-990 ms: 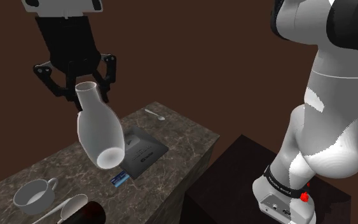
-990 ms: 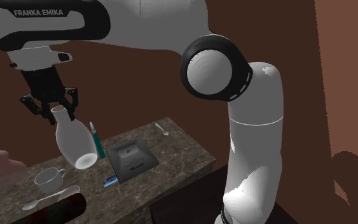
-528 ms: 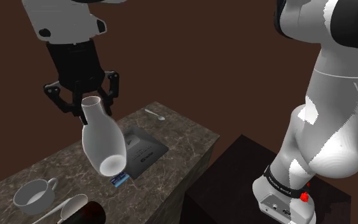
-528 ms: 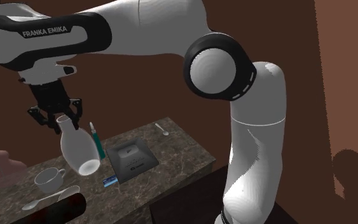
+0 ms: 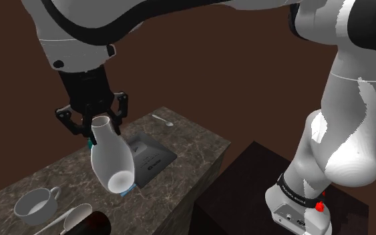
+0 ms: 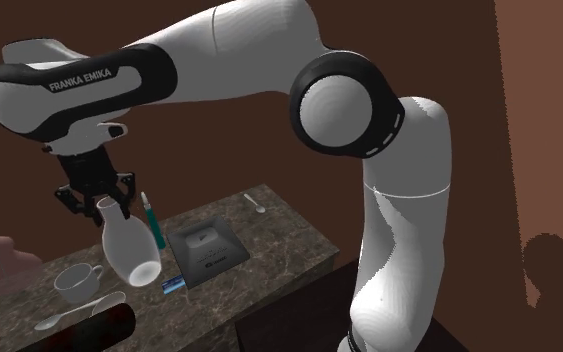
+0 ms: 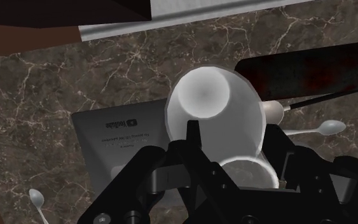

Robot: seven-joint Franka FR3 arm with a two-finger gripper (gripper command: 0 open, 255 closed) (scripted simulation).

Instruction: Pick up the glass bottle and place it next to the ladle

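Observation:
A plain white bottle with a narrow neck and wide body hangs tilted just above the marble counter. My black gripper is shut on its neck. The second exterior view has the bottle under the gripper, its base close to the counter. In the wrist view the fingers clasp the bottle. The white ladle lies at the counter's near-left end; it is the ladle and the ladle in the other two views.
A white cup stands beside the ladle, and a dark red cylinder lies near it. A grey tablet lies mid-counter, and a small spoon at the far end. A green pen stands behind the bottle.
The gripper has come down toward the counter with the bottle still in it, drifting slightly toward the shoulder view's right. The bottle's base now hangs just above the surface.

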